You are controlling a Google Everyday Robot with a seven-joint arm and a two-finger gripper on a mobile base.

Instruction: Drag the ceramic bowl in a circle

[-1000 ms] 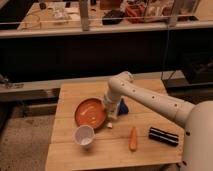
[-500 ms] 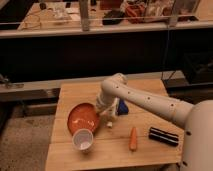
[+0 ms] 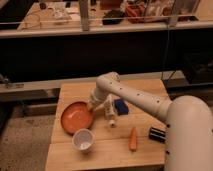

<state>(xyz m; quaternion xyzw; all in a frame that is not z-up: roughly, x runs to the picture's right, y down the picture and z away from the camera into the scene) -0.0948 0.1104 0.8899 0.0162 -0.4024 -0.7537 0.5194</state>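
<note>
While the drag appears to be under way, the wide, shallow, orange-red ceramic bowl (image 3: 76, 117) is lying flat on the left part of the pale wooden table (image 3: 107, 152), directly left of the jaws and touching them at its right rim. Slightly left of the jaws and nearer the camera, a small white cup (image 3: 83, 139) is standing upright, just beside the bowl's near edge; whether the two are touching cannot be told.

The gripper (image 3: 92, 106) is meeting the bowl's right rim from above. Whether it is clamping that rim or merely pressing on it cannot be told. The white robot arm (image 3: 135, 97) is reaching in from the right and bending down to this contact point.

Right of the jaws, a small blue block-like object (image 3: 120, 106) is sitting near the arm. Further right and nearer the camera, an orange carrot-shaped object (image 3: 133, 139) is lying on the wood, and beyond it a black cylindrical object (image 3: 156, 133) is resting by the table's right side.

Progress, as a judgement: contact with the bowl is made, so the approach is done. How much of the circle is traced is not shown. The remaining sweep is likely carrying the bowl toward the back, away from the cup.
</note>
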